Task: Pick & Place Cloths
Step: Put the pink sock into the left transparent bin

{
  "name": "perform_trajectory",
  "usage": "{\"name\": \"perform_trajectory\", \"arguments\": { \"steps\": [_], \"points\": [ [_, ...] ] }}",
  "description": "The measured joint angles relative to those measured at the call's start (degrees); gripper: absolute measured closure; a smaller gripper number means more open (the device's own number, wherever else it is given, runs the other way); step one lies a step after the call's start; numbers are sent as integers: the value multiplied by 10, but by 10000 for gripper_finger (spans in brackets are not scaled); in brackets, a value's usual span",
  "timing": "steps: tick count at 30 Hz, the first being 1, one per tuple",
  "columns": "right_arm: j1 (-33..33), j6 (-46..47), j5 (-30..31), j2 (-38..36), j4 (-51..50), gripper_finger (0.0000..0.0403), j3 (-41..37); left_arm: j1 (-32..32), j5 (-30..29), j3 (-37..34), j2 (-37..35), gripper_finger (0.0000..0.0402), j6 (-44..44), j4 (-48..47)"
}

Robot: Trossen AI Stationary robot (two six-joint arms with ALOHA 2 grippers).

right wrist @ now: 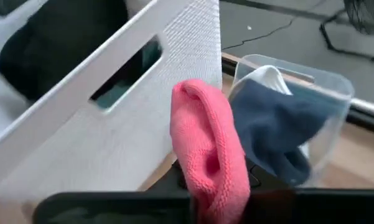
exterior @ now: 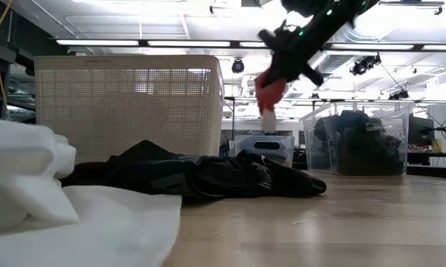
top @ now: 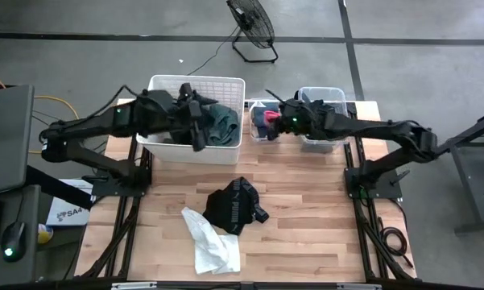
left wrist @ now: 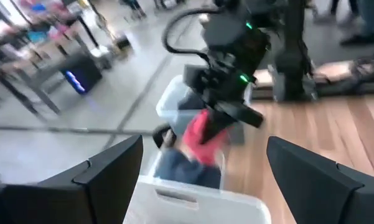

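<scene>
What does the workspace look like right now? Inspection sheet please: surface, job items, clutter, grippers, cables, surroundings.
Surface: light wooden slatted table, near half mostly bare.
Job's things: black printed garment and white crumpled cloth lie on the table; teal-green cloth in the white slatted plastic basket; small red-pink cloth hangs from the right gripper.
Clutter: small clear plastic tub and larger clear plastic tub, both holding dark fabric.
Grippers: left gripper open over the basket, empty; right gripper shut on the red-pink cloth, above the small tub.
Cables: yellow cable and black fan lead on the floor.
Surroundings: black floor fan; computer mouse on a side desk.
</scene>
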Motion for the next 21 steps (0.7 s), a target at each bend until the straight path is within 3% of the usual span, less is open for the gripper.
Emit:
{"name": "perform_trajectory", "arguments": {
  "steps": [4,14,21],
  "points": [
    [-13,56,8,51,52,385,1,67,89,0,1,65,21,-18],
    [-26,176,103,162,106,386,1,254,370,0,8,64,65,-26],
    [-26,243,117,206,106,386,1,336,493,0,17,64,79,-19]
  ]
}}
